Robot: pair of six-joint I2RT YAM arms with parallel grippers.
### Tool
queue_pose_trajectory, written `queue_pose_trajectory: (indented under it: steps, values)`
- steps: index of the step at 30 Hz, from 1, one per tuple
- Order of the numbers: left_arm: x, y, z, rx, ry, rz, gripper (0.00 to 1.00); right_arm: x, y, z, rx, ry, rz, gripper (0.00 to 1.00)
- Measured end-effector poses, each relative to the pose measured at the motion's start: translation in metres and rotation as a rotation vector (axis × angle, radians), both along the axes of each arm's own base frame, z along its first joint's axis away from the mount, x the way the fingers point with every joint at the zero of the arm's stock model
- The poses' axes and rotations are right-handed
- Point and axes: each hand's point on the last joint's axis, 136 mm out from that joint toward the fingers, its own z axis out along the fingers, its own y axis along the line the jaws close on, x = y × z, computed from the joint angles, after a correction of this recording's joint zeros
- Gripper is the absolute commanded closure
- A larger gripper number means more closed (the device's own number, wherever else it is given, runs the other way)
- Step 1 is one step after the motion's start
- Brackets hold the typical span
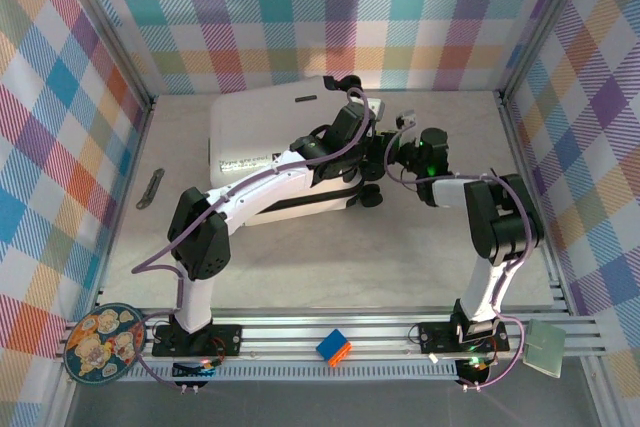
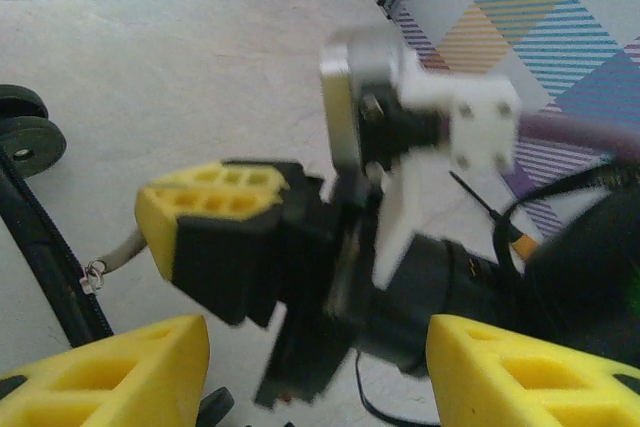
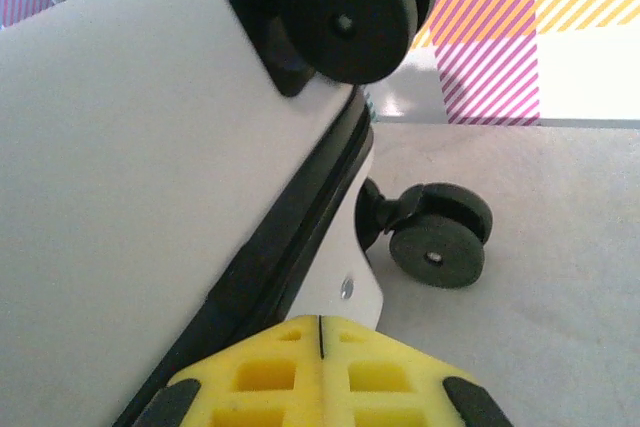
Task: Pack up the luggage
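Left wrist view shows the left gripper with its two yellow fingers standing well apart and nothing between them. Just ahead of it is the right gripper, blurred, its yellow and black tip pointing left toward the suitcase. A thin grey zip pull runs from the black zip seam up to that tip; whether the tip pinches it I cannot tell.

In the right wrist view the right gripper has its yellow pads pressed flat together, with only a hairline between them. Right above them lies the corner of the white suitcase, its zip seam running down along the edge between the two halves. One black wheel sticks out at the top and another sits low by the table.

From the top camera, the suitcase lies flat and closed on the far middle of the table. The left arm reaches across it to its right side, and the right arm bends in toward the same side. A dark strip lies on the table well left of the suitcase. Along the near rail sit a round patterned plate, a blue and orange cube and a pale green square.
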Motion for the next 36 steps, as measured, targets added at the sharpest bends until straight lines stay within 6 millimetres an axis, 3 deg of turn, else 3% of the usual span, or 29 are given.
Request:
queue_pose_trajectory:
  steps: [4, 9, 12, 19, 23, 28, 31, 36]
  values:
    - [-0.004, 0.004, -0.003, 0.007, 0.008, -0.001, 0.42, 0.046, -0.036, 0.016, 0.003, -0.033, -0.125, 1.00]
    - [-0.009, 0.009, -0.003, 0.011, 0.013, -0.004, 0.43, 0.075, -0.069, 0.031, 0.013, -0.039, -0.211, 1.00]
    - [-0.017, 0.015, -0.003, 0.017, 0.021, -0.009, 0.42, 0.074, -0.068, 0.031, 0.011, -0.020, -0.202, 0.99]
    - [-0.044, 0.048, 0.009, 0.052, 0.011, 0.010, 0.34, 0.037, -0.057, 0.039, 0.018, 0.043, -0.145, 0.72]
    - [-0.057, 0.097, 0.022, 0.046, -0.001, 0.073, 0.33, 0.013, -0.050, 0.069, 0.023, 0.039, -0.108, 0.58]
    - [-0.052, 0.206, 0.017, 0.050, 0.012, 0.313, 0.28, -0.016, -0.042, 0.107, 0.035, 0.019, -0.059, 0.43]
    - [-0.057, 0.264, 0.013, 0.044, 0.017, 0.454, 0.24, -0.031, -0.035, 0.118, 0.042, 0.030, -0.021, 0.33]
    - [-0.068, 0.332, 0.001, 0.012, 0.042, 0.634, 0.22, -0.050, -0.022, 0.114, 0.060, 0.103, 0.067, 0.17]
